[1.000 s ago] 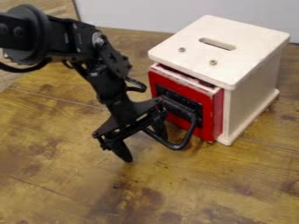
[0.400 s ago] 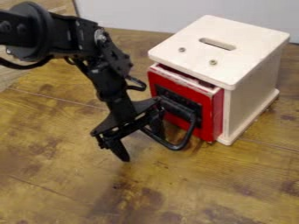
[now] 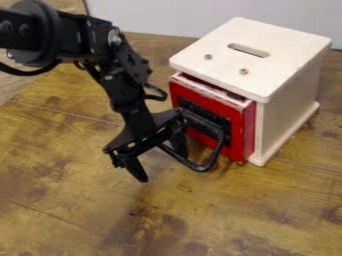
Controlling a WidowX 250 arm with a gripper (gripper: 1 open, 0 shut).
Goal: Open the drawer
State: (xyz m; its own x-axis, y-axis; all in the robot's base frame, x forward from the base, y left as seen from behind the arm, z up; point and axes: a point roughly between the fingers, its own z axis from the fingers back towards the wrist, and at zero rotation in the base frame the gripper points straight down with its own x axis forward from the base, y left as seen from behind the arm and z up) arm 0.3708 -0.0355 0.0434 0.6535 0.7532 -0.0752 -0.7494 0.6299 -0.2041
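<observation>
Comparison with the earlier views finds slight displacement only. The robot arm's upper section now sits a little farther toward the right of the view and marginally higher. The fingers [image 3: 135, 166] register a small shift leftward, away from the cream-white box [image 3: 286, 118], and slightly upward.

One arm [image 3: 127, 75], one cream box [image 3: 285, 60], one red-fronted drawer [image 3: 238, 105], apparently one loop handle [image 3: 210, 160].

No text, label, brand, number or sign can be read
</observation>
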